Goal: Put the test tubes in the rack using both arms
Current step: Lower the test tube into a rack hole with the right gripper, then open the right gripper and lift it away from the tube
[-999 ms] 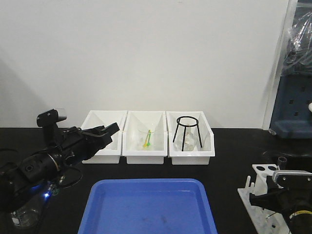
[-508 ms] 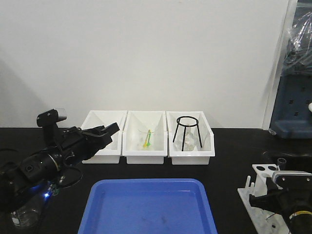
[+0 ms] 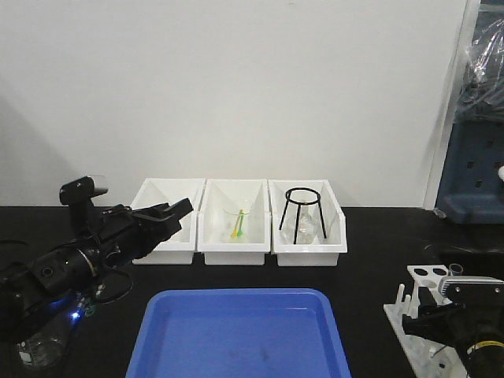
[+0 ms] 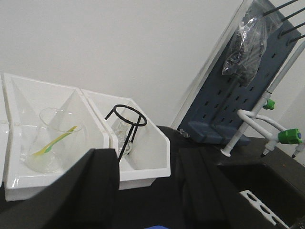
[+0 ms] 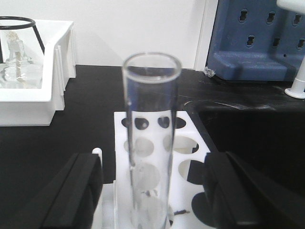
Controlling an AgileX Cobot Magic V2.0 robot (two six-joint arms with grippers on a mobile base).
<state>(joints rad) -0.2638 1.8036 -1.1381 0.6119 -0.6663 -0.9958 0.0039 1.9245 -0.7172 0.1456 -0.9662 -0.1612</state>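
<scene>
A clear glass test tube (image 5: 151,143) stands upright in the white rack (image 5: 121,191), its rim above the top plate. My right gripper (image 5: 152,191) is open, one jaw on each side of the tube and neither touching it. In the front view the rack (image 3: 425,276) is at the bottom right, with the tube's top (image 3: 454,268) and my right gripper (image 3: 431,315) beside it. My left gripper (image 3: 177,214) is open and empty, held above the table in front of the left bin. It also shows in the left wrist view (image 4: 150,186).
Three white open-front bins (image 3: 165,250) line the back: the middle one holds a flask (image 3: 236,224) with a yellow-green item, the right one a black ring stand (image 3: 302,211). A blue tray (image 3: 244,331) lies front centre. A glass beaker (image 3: 39,346) stands bottom left. A blue pegboard (image 3: 476,173) is far right.
My right gripper has shifted slightly down in the front view, and the tube's top sits a little lower. The left arm has not moved.
</scene>
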